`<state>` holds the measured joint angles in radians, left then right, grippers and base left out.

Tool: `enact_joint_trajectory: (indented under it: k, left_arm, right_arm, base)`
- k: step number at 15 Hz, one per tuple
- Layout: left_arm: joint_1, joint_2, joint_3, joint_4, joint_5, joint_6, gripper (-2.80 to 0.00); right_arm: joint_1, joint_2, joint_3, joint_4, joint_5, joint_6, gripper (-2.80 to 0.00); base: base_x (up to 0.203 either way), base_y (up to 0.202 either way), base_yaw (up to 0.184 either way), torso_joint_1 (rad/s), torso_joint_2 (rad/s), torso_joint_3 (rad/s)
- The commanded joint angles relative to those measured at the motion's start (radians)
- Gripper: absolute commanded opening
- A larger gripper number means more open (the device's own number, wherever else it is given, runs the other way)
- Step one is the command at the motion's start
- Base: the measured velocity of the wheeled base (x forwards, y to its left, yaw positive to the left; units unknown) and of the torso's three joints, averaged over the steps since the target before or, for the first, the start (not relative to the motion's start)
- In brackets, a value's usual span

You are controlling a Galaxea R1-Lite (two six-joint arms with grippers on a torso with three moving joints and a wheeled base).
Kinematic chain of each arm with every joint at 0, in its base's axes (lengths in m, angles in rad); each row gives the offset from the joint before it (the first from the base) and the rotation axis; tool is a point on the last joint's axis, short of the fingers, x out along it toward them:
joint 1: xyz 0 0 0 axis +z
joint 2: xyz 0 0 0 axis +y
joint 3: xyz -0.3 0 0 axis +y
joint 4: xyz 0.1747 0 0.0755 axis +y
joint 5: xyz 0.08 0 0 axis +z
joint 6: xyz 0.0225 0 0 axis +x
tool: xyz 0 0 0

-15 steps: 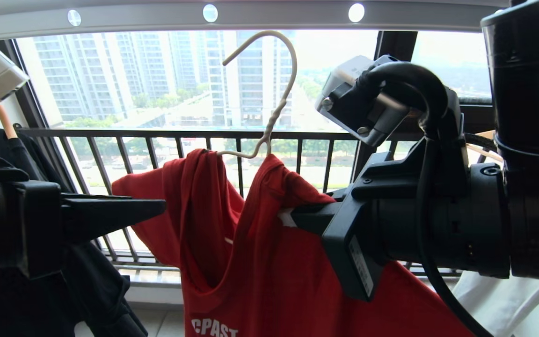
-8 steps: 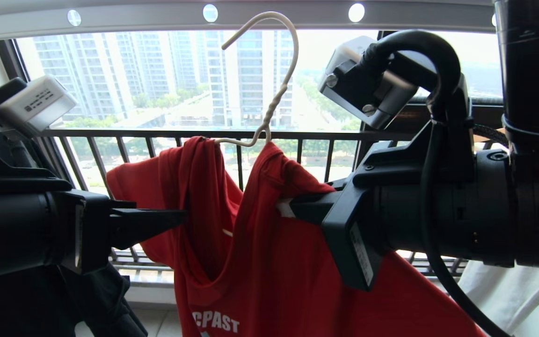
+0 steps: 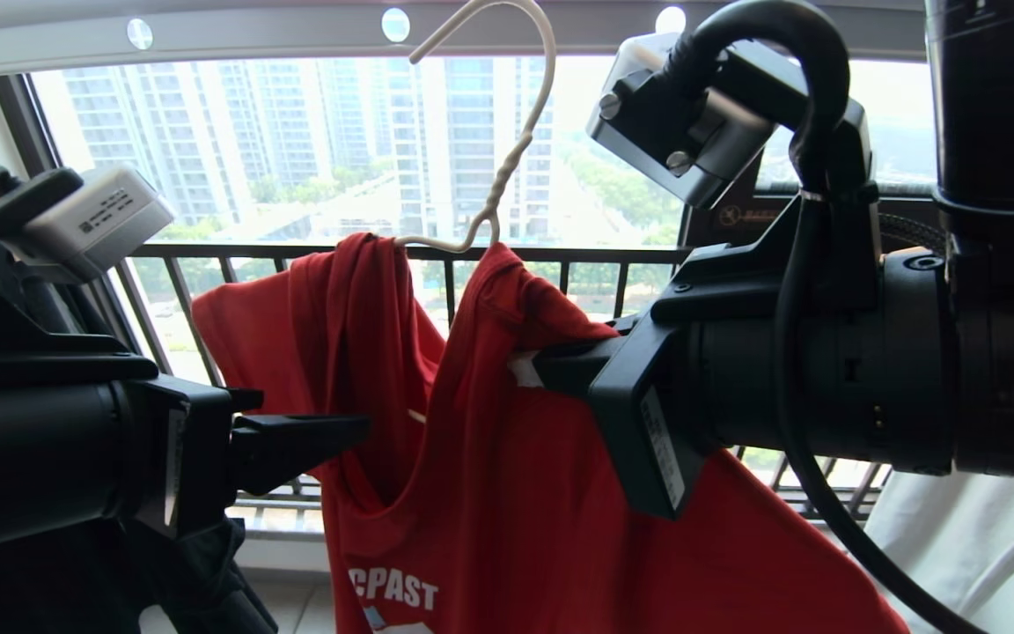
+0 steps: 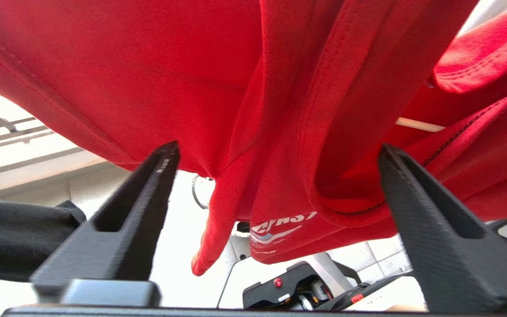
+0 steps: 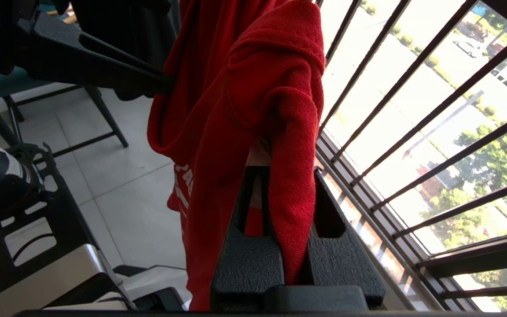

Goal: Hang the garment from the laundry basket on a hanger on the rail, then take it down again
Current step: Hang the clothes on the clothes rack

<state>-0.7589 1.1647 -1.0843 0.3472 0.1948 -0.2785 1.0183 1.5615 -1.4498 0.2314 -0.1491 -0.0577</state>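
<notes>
Red garment (image 3: 507, 458) hanging lengthwise down — hanger (image 3: 507, 150) hook up, right hand (image 5: 280, 176) clamping shoulder

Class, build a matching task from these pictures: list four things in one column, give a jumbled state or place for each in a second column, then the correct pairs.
1. left gripper
2. right gripper
3. thin cream-white wire hanger
4. wide grey metal rail with round holes

A. threaded through the red T-shirt
B. open beside the shirt
C. overhead, across the top
D. shut on the shirt's shoulder

Pairs: 1-B, 2-D, 3-A, 4-C
</notes>
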Motion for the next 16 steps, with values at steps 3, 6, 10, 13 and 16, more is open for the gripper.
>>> enact_joint_trajectory:
  k: [3, 6, 10, 13, 16]
  left_arm:
    - [0.0, 0.004, 0.007, -0.001, 0.032, 0.007, -2.8]
    - [0.0, 0.005, 0.009, -0.001, 0.034, 0.01, -2.8]
    - [0.001, -0.003, 0.007, -0.001, 0.034, 0.012, -2.8]
    - [0.0, -0.008, -0.002, -0.002, 0.032, 0.01, -2.8]
    - [0.0, -0.045, -0.012, -0.005, 0.028, 0.015, -2.8]
  right_arm:
    - [0.0, 0.003, -0.001, 0.002, -0.001, -0.001, -2.8]
    - [0.0, 0.002, -0.001, 0.002, -0.001, -0.001, -2.8]
    - [0.0, 0.002, -0.001, 0.002, -0.001, -0.001, -2.8]
    - [-0.001, 0.003, -0.01, 0.003, -0.003, -0.001, -2.8]
    - [-0.001, 0.009, -0.009, 0.008, -0.003, -0.001, -2.8]
  base:
    - [0.0, 0.0, 0.0, 0.0, 0.0, 0.0]
    - [0.0, 0.0, 0.0, 0.0, 0.0, 0.0]
    - [0.0, 0.0, 0.0, 0.0, 0.0, 0.0]
    - [0.0, 0.0, 0.0, 0.0, 0.0, 0.0]
    - [0.0, 0.0, 0.0, 0.0, 0.0, 0.0]
